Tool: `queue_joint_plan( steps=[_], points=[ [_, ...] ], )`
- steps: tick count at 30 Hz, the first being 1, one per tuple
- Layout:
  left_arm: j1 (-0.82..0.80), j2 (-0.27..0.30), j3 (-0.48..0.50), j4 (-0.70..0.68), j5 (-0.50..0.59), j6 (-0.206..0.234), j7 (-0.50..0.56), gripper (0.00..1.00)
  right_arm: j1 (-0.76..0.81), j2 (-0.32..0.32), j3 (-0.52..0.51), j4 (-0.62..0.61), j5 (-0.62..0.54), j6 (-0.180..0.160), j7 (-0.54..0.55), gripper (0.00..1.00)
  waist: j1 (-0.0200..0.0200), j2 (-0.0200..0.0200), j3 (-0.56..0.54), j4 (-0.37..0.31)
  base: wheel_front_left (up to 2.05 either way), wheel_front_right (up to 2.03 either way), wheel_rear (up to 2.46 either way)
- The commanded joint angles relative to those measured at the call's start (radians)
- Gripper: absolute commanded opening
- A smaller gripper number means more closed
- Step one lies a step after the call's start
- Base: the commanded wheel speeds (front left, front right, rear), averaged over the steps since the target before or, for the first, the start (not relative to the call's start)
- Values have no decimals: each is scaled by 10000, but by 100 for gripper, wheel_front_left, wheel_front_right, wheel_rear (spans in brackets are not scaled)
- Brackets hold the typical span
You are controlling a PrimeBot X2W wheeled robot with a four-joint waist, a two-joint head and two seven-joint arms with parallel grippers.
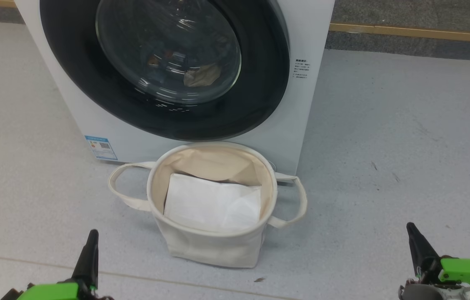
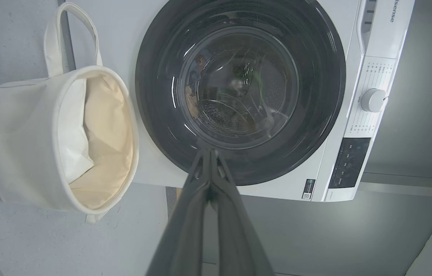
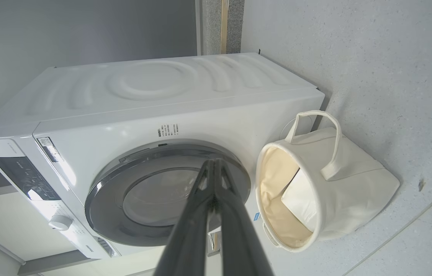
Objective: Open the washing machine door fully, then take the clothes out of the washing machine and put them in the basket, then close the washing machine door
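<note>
Glossy black rim and glass, door shut: no step of the task is done yet.

Flush on the front of the washing machine (image 1: 301,104), the washing machine door (image 1: 168,54) faces out toward the robot. It is round, so it has no long axis to speak of, and I cannot tell which side hinges. Through the glass a beige piece of the clothes (image 1: 201,76) lies low in the drum; the rest is too dim to make out. Opening, unloading and closing are all left to do. Just before the machine, under the door, the basket (image 1: 210,246) stands upright on the floor (image 1: 385,166), mouth up and handles out to either side. It holds a flat white folded sheet (image 1: 214,202). Well back from it, the left gripper (image 1: 92,235) and right gripper (image 1: 412,229) are both clenched on nothing, fingers pointing toward the machine.
</note>
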State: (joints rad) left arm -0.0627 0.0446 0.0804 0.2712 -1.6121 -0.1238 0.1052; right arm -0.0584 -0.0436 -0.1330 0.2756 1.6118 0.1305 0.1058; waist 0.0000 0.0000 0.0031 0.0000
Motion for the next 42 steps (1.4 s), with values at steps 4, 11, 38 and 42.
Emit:
queue_joint_plan(
  steps=[4,11,38,42],
  points=[
    [-453,56,329,-264,32,-69,77,0,-495,-66,196,-309,-28,2,71,0,0,0,0,0,0,0,0],
    [-453,56,329,-264,32,-69,77,0,-495,-66,196,-309,-28,2,71,0,0,0,0,0,0,0,0],
    [-453,56,329,-264,31,-69,77,0,-495,-66,196,-309,-28,2,71,0,0,0,0,0,0,0,0],
    [-453,56,329,-264,31,-69,77,0,-495,-66,196,-309,-28,2,71,0,0,0,0,0,0,0,0]
  ],
)
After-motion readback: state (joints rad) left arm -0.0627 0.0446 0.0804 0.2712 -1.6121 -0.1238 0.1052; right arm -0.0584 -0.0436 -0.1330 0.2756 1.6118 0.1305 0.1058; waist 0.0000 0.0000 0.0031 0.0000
